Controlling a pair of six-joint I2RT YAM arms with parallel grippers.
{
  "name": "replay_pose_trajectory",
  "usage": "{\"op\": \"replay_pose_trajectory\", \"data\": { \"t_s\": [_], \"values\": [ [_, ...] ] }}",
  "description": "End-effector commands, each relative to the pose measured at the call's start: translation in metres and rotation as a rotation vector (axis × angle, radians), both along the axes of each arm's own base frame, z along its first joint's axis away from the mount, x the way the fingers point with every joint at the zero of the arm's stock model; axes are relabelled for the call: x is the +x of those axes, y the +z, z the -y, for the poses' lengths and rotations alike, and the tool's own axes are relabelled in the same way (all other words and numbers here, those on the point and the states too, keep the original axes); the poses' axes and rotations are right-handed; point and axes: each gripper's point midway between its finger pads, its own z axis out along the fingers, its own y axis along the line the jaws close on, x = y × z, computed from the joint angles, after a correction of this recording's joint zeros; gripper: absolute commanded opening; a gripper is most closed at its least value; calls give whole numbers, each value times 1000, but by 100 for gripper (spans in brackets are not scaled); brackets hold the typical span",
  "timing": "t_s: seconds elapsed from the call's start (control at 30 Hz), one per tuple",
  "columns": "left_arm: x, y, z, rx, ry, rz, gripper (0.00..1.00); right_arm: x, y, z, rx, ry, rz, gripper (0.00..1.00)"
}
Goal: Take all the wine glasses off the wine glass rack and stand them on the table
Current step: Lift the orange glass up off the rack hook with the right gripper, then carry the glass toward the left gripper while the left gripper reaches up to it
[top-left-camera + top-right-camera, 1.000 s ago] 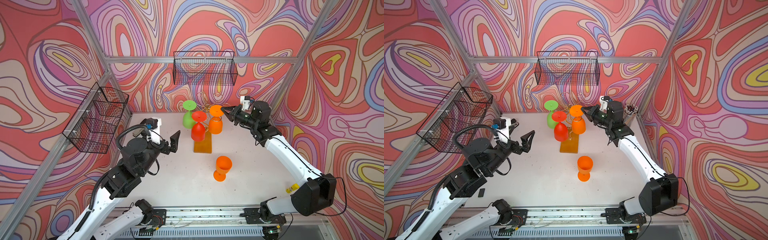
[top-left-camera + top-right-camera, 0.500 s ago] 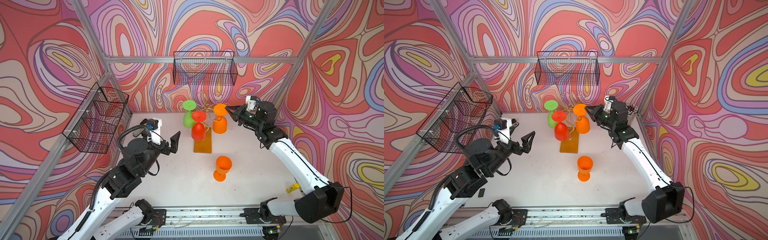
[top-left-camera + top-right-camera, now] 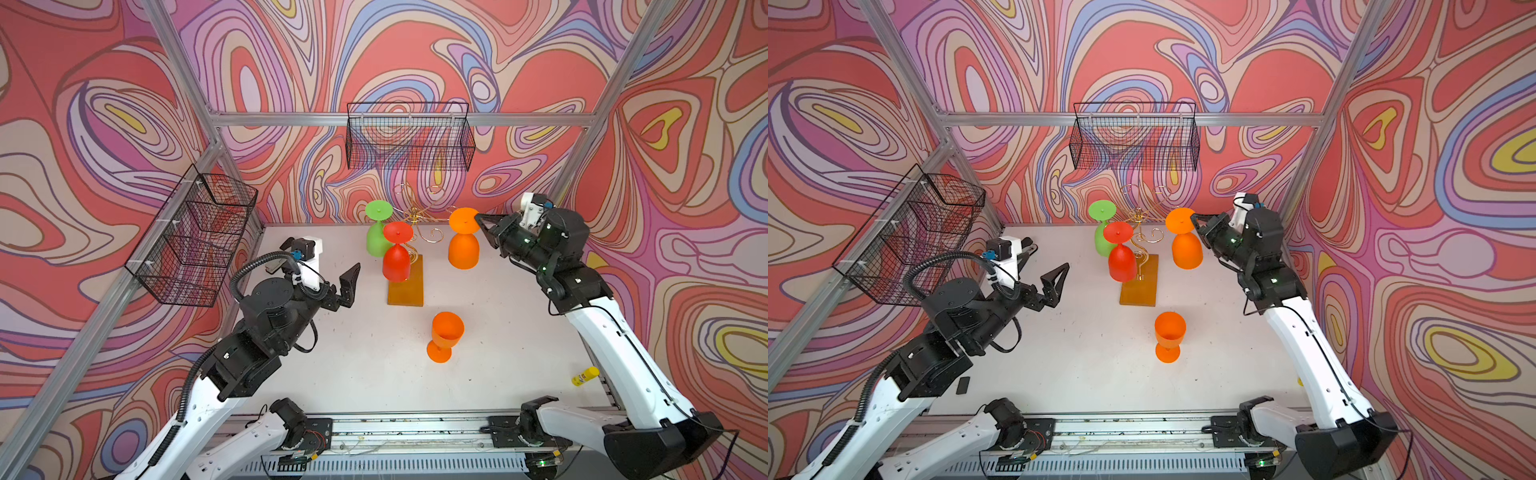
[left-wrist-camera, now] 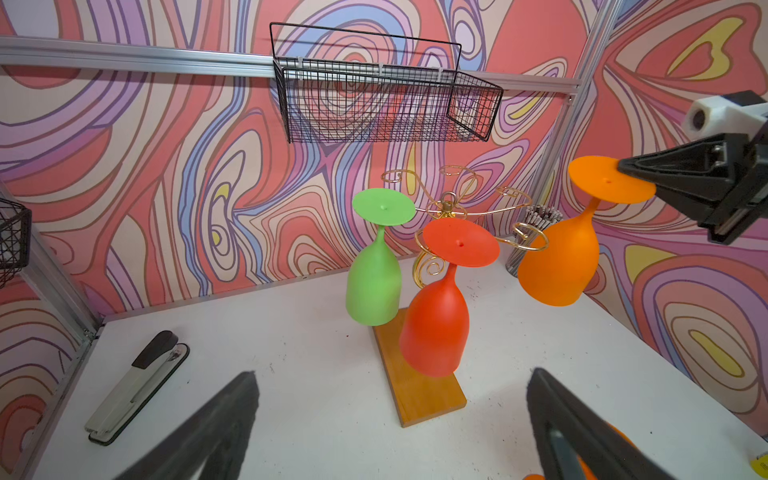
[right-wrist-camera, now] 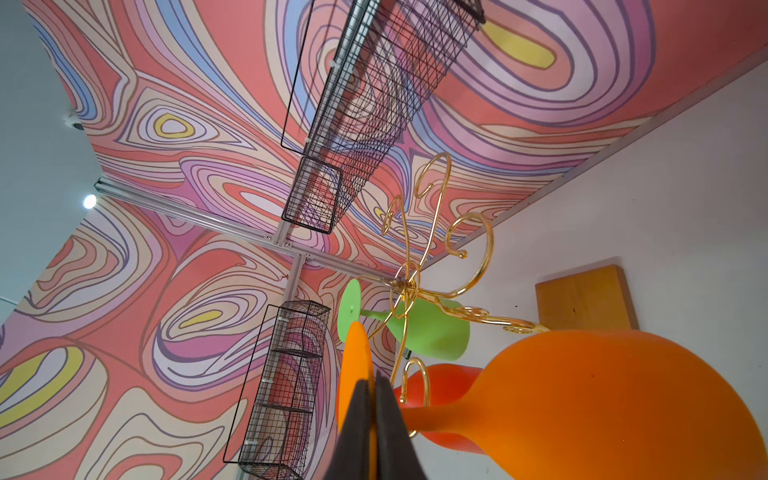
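The wine glass rack (image 3: 417, 215) is a gold wire stand on an amber wooden base (image 3: 406, 283); its base (image 4: 419, 390) also shows in the left wrist view. A green glass (image 3: 377, 243) and a red glass (image 3: 397, 262) hang upside down on it. My right gripper (image 3: 478, 217) is shut on the foot rim of an orange wine glass (image 3: 463, 249). That wine glass (image 3: 1187, 250) hangs upside down, just right of the rack's arms and above the table. The right wrist view shows the pads (image 5: 357, 415) clamping the foot. My left gripper (image 3: 350, 283) stands open and empty, left of the rack.
A second orange glass (image 3: 445, 337) stands upright in front of the rack's base. Black mesh baskets hang on the back wall (image 3: 409, 141) and the left wall (image 3: 195, 243). A stapler (image 4: 133, 386) lies at the far left, and a yellow tube (image 3: 585, 376) near the right arm.
My right gripper has drawn back to the right with the orange wine glass, carrying it off the rack's arm. The left arm has not moved.
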Motion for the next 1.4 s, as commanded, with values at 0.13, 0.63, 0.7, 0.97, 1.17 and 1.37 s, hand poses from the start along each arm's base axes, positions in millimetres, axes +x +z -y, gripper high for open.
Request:
{"op": "replay_pose_trajectory", "data": {
  "t_s": [0.13, 0.63, 0.7, 0.97, 1.17, 1.37],
  "values": [
    [-11, 4, 39, -52, -222, 9, 100, -39, 65, 8, -66, 20, 237, 0],
    [-38, 51, 148, -218, -858, 131, 96, -120, 170, -8, 28, 212, 709, 0],
    [-51, 63, 162, -254, -1003, 171, 97, -122, 172, -14, 87, 273, 743, 0],
    [-50, 88, 175, -347, -1204, 240, 96, -133, 177, -27, 252, 456, 834, 0],
    [-9, 103, 144, -492, -1198, 262, 96, -143, 180, -29, 327, 545, 881, 0],
    [25, 100, 128, -552, -1178, 244, 97, -145, 179, -29, 338, 562, 880, 0]
  ]
}}
